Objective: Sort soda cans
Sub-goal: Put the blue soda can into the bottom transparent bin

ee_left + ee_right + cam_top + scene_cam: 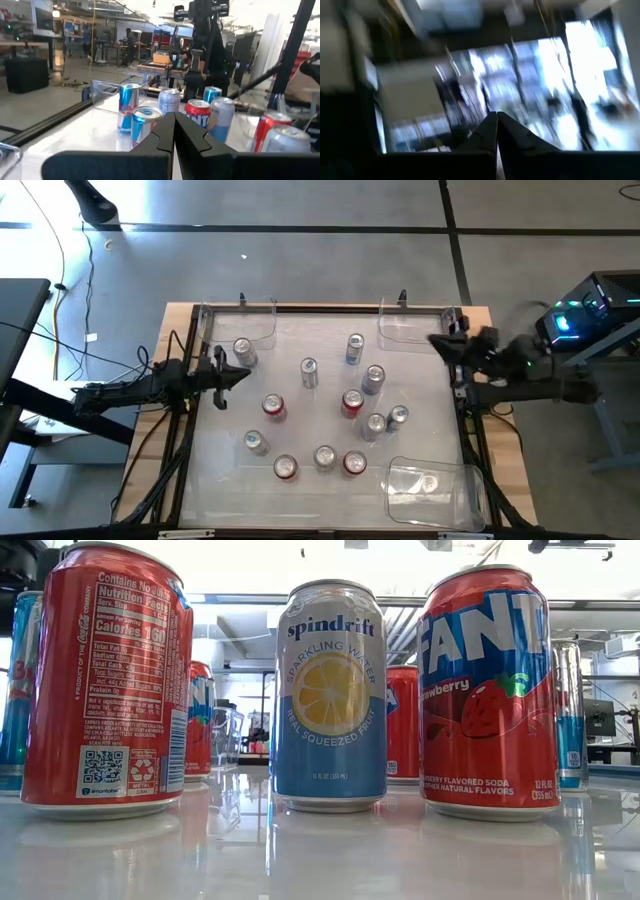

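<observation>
Several soda cans stand upright on the glossy white table top (300, 420). Among them are a silver one (244, 352), a blue one (355, 348) and a red one (273, 406). In the low view a red can (105, 680), a blue-and-white Spindrift can (330, 695) and a red Fanta can (487, 690) stand nearest. My left gripper (238, 375) is shut and sits at the table's left side, just near of the silver can. Its wrist view shows the gripper (175, 122) facing the cluster. My right gripper (440, 342) (496, 120) is shut and sits at the table's right edge, beside the far right bin.
Clear plastic bins sit at the far left (245, 328), the far right (410, 328) and the near right corner (432, 488). A raised frame (195, 420) runs around the table. Open table surface lies between the left gripper and the nearest red can.
</observation>
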